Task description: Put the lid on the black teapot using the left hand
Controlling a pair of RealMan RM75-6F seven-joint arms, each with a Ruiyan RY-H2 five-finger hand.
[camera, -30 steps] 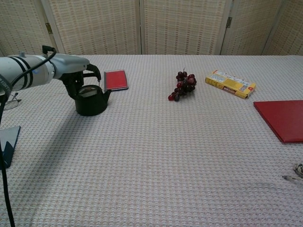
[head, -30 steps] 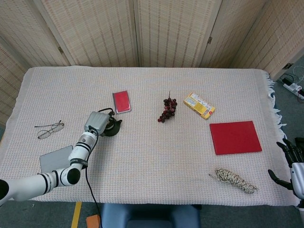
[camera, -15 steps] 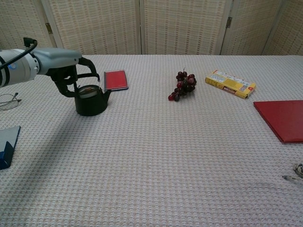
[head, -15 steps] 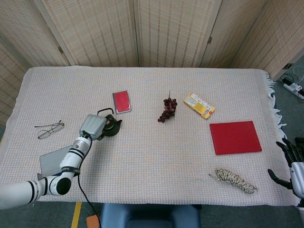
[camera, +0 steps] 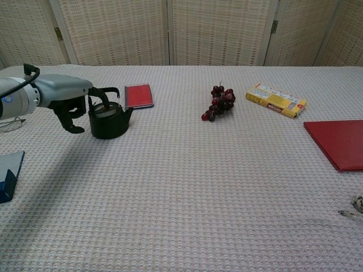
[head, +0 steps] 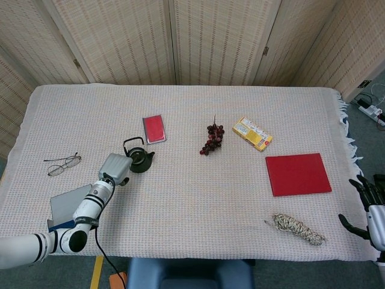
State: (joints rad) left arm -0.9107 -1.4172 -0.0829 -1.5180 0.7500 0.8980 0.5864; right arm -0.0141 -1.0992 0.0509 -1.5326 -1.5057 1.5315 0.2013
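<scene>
The black teapot stands upright on the left half of the table, its handle raised. Its lid sits in the pot's mouth. My left hand hovers just left of the pot, on the near side. Its fingers are apart and curved, with nothing in them, and one fingertip reaches toward the handle. My right hand hangs off the table's near right corner with fingers spread, holding nothing.
Glasses and a grey pad lie left of my arm. A small red case lies behind the pot. Grapes, a yellow box, a red book and a rope bundle lie to the right.
My left hand has drawn back from over the teapot toward the near left, and the lid stays on the pot. The right hand has not moved.
</scene>
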